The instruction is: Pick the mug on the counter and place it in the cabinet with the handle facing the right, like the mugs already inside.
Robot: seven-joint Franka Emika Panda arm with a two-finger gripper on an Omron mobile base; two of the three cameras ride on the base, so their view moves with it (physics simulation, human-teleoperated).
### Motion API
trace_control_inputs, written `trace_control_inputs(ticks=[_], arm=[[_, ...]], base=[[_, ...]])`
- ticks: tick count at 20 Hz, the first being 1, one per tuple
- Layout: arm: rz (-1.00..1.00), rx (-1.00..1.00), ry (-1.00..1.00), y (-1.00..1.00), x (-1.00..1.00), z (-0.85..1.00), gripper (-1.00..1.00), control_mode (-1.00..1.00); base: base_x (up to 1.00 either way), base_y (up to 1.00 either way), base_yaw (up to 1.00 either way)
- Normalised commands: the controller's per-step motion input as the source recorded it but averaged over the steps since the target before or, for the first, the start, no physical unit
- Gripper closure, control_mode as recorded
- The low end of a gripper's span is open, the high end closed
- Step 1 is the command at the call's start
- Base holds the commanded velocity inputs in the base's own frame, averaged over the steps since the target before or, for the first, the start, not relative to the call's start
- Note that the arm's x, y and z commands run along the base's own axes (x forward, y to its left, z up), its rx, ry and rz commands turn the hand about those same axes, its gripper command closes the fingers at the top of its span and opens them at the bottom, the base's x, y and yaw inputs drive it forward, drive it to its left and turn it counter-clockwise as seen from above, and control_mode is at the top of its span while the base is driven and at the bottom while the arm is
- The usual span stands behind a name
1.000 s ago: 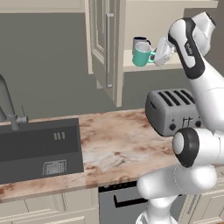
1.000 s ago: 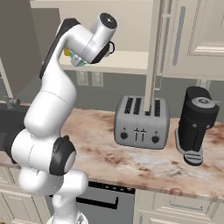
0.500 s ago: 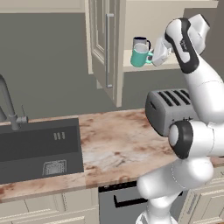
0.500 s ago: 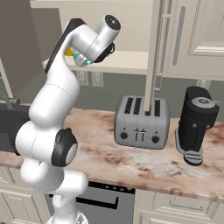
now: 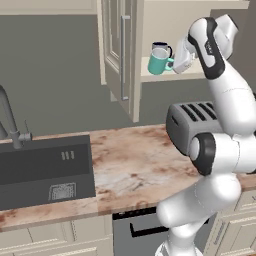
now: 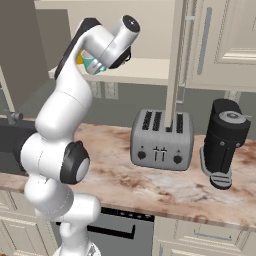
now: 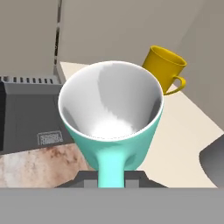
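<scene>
My gripper (image 5: 176, 63) is shut on the handle (image 7: 110, 168) of the teal-green mug (image 5: 159, 61), which hangs upright at the front edge of the open cabinet's pale shelf (image 5: 186, 76). In the left base view the handle points right, toward my hand. The hand view looks into the mug's (image 7: 111, 118) white inside, with my gripper (image 7: 110, 176) at its base. A grey mug (image 5: 161, 46) with a dark rim stands just behind it on the shelf. In the right base view my arm covers most of the mug (image 6: 93, 65). The marbled counter (image 5: 130, 165) lies below.
A yellow mug (image 7: 165, 70) stands further back on the shelf (image 7: 183, 131). The cabinet door (image 5: 121, 55) hangs open to the left. A toaster (image 6: 162, 137) sits under the shelf and a black coffee machine beside it. Sink (image 5: 45, 170) and faucet (image 5: 10, 120) lie at the left.
My hand has carried the teal mug a little up and to the left, closer to the shelf and the grey mug. The grip has stayed shut.
</scene>
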Motion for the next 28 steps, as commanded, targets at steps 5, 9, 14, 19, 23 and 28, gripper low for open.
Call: trace_control_inputs(ticks=[5,9,14,19,23,28], arm=[[0.01,0.0,0.0,0.0,0.15,0.0,1.0,-1.0],[0.0,0.0,0.01,0.0,0.2,0.0,1.0,-1.0],[0.0,0.0,0.01,0.0,0.18,0.0,1.0,-1.0],[0.0,0.0,0.02,0.0,0.15,0.0,1.0,-1.0],[0.0,0.0,0.03,0.0,0.17,-0.01,1.0,-1.0],[0.0,0.0,0.04,0.0,0.23,-0.03,1.0,-1.0]], base=[[0.0,0.0,0.0],[0.0,0.0,0.0],[0.0,0.0,0.0],[0.0,0.0,0.0],[0.0,0.0,0.0],[0.0,0.0,0.0]])
